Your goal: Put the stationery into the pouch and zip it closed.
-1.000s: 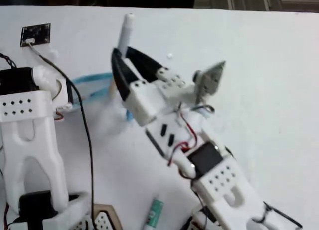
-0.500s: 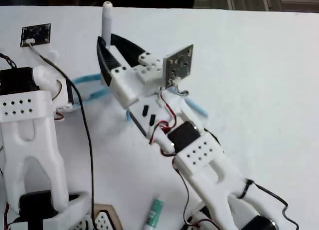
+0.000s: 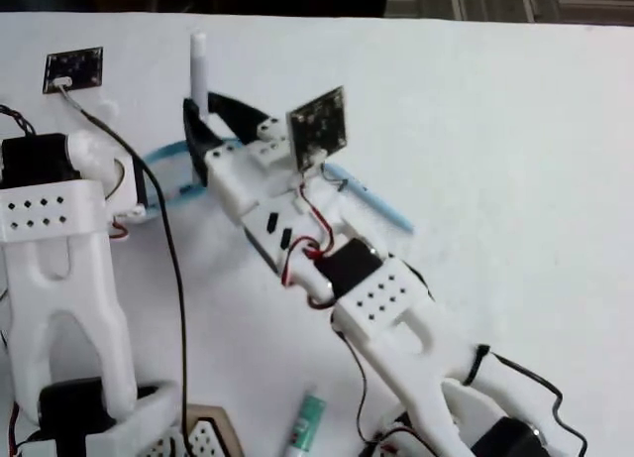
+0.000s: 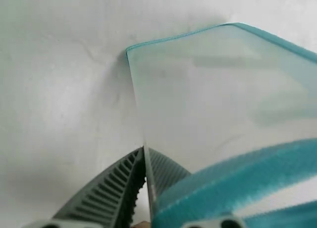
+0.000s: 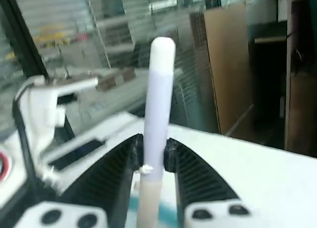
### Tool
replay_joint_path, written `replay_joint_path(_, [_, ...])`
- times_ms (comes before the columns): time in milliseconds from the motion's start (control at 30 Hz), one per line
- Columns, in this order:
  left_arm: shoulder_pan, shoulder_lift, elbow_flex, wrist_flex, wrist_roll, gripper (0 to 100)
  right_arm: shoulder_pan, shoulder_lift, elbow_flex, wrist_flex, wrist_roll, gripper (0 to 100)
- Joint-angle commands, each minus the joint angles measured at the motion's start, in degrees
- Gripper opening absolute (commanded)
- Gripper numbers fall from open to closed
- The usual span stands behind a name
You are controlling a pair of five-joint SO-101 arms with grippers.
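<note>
Nearest me, a teal-and-white marker (image 3: 307,424) lies at the near edge of the surface (image 3: 515,130), between the two arm bases. At left, a little beyond the middle, my left hand (image 4: 144,156) is pinched tight on one edge of the see-through, blue-trimmed pouch (image 4: 208,99), which sits on the left half of the surface. I cannot tell what it holds. The right arm (image 3: 386,298) slants across the pouch from near right toward far left. My right hand (image 3: 206,115) is clamped on a white pen (image 3: 199,60) that stands upright, close by the pouch's far rim. Broad white surface runs to the right of that arm. Beyond, a small circuit board (image 3: 71,68) with a black cable sits at far left, near the far edge.
</note>
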Motion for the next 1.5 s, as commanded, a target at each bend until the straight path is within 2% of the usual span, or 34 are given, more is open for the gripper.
replay_joint_path(0, [-0.1,1.9,-0.1,-0.2,-0.4,2,-1.8,-4.3,-0.2,5.4,3.4,9.5])
replay_joint_path(233, [-0.1,1.9,-0.1,-0.2,-0.4,2,-4.8,-8.4,-0.4,12.6,5.6,25.2])
replay_joint_path(467, [-0.1,1.9,-0.1,-0.2,-0.4,2,-2.8,-8.0,-10.5,18.1,5.5,26.3])
replay_joint_path(567, [-0.1,1.9,-0.1,-0.2,-0.4,2,2.9,-7.1,-18.5,24.0,5.5,26.3])
replay_joint_path(767, [-0.1,1.9,-0.1,-0.2,-0.4,2,22.5,7.2,-34.8,43.4,6.1,26.4])
replay_joint_path(867, [-0.1,1.9,-0.1,-0.2,-0.4,2,27.5,17.6,-43.3,56.0,12.4,26.4])
replay_joint_path(967, [-0.1,1.9,-0.1,-0.2,-0.4,2,28.2,27.8,-49.3,67.6,23.2,26.4])
replay_joint_path(1067, [-0.1,1.9,-0.1,-0.2,-0.4,2,27.8,36.5,-52.7,74.8,31.9,26.4])
replay_joint_path(1167, [-0.1,1.9,-0.1,-0.2,-0.4,2,26.2,43.4,-54.4,78.4,37.0,26.4])
replay_joint_path(1267, [0.0,1.9,-0.1,-0.2,-0.4,2,24.7,49.5,-54.9,78.5,38.8,26.4])
replay_joint_path(1467, [-0.1,1.9,-0.1,-0.2,-0.4,2,24.2,60.0,-55.0,69.8,38.6,26.2])
